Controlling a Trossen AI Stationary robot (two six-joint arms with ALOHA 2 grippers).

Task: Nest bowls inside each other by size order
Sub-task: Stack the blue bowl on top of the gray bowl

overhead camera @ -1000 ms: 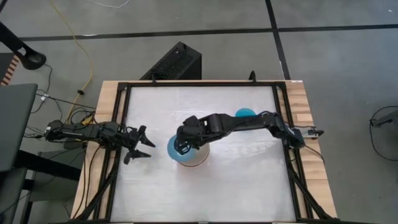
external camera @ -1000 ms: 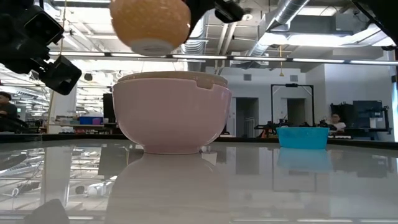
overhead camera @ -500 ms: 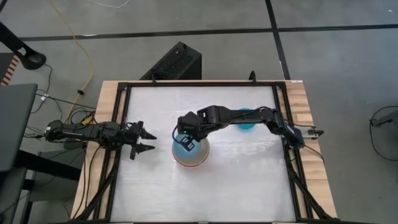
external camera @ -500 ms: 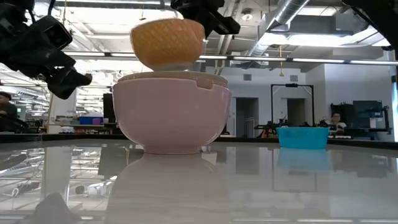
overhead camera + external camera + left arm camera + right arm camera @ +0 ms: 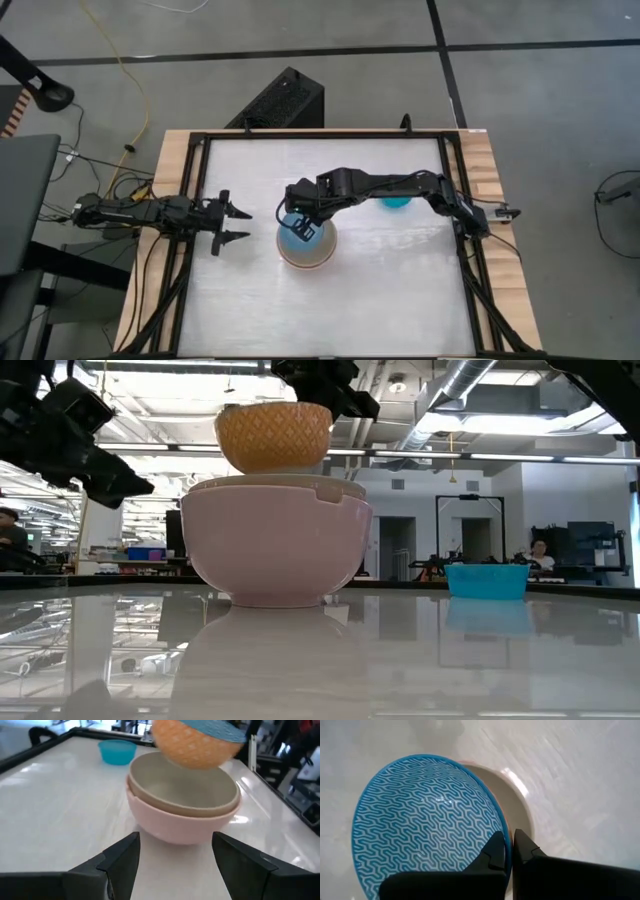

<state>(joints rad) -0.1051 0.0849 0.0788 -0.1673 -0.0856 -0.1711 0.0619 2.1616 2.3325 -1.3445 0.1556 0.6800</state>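
My right gripper (image 5: 303, 228) is shut on a small bowl (image 5: 273, 438), blue wave-patterned inside (image 5: 425, 815) and orange outside (image 5: 192, 745). It hangs just over a stack at the table's middle: a grey-beige bowl (image 5: 185, 795) resting inside a salmon-pink bowl (image 5: 275, 550), which stands on its base. The smallest teal-blue bowl (image 5: 397, 195) stands upright at the far right. My left gripper (image 5: 243, 224) is open and empty, left of the stack, fingers pointing at it (image 5: 175, 865). No cream-white bowl shows. My right gripper pinches the small bowl's rim (image 5: 506, 837), one finger (image 5: 495, 855) inside the bowl and the other (image 5: 525, 852) outside. The fingers come from above, slanting down. The bowl is lifted clear, tilted, its base just above the grey-beige bowl's rim (image 5: 265, 483).
The white table top has a black frame along its edges (image 5: 200, 200). Open table lies near the front edge and between the stack and the teal-blue bowl. Beyond the table the low view shows a workshop room with a person (image 5: 540, 555) far off.
My right gripper has carried the small bowl from up and left of the stack toward the table's right and down, until it hangs right over the grey-beige bowl. My left gripper has turned so that its fingers point level at the stack.
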